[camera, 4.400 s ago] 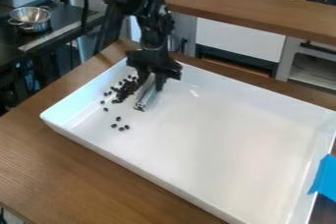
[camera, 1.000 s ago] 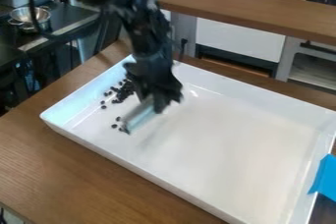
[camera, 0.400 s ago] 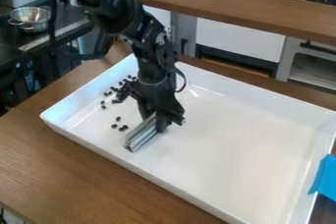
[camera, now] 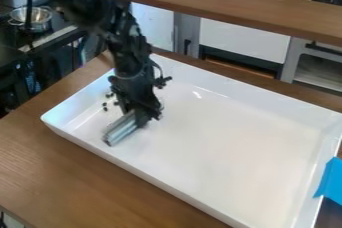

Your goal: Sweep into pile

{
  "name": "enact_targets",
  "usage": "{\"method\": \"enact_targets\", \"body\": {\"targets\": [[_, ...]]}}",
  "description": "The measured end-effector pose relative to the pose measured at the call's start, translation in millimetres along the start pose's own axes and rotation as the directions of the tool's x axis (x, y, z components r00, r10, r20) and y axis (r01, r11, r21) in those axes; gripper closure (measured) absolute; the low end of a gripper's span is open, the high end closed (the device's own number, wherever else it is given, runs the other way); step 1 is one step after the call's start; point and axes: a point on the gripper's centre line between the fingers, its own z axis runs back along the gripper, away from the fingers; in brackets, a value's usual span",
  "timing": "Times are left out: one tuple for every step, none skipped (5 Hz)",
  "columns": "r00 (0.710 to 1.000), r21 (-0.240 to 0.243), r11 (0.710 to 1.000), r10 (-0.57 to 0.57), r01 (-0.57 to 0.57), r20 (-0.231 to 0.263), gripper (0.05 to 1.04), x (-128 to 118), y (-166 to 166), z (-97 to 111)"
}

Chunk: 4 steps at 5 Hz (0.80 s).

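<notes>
I have my gripper (camera: 144, 114) down in the left part of the white tray (camera: 234, 157), closed around a silvery bar (camera: 120, 129) whose free end slants toward the lower left. In that same tray, a few dark beans (camera: 105, 105) lie near the left wall, beside the arm, which blocks part of my view. At upper left, I see a metal pot (camera: 41, 17); its contents I can't make out.

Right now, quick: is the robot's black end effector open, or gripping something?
End effector: closed, holding a long, silvery-grey, grooved bar.
</notes>
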Motion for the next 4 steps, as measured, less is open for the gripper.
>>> {"method": "enact_targets", "body": {"targets": [[1.0,0.038,0.999,0.003,-0.004,0.022,0.705,-4,18,-2],[0.998,0.096,0.995,-0.005,0.0,0.059,0.705,-4,33,-3],[0.996,0.119,0.993,-0.012,0.002,0.085,0.705,-9,40,-1],[0.997,0.048,0.998,0.023,-0.026,0.078,0.705,-11,25,8]]}}
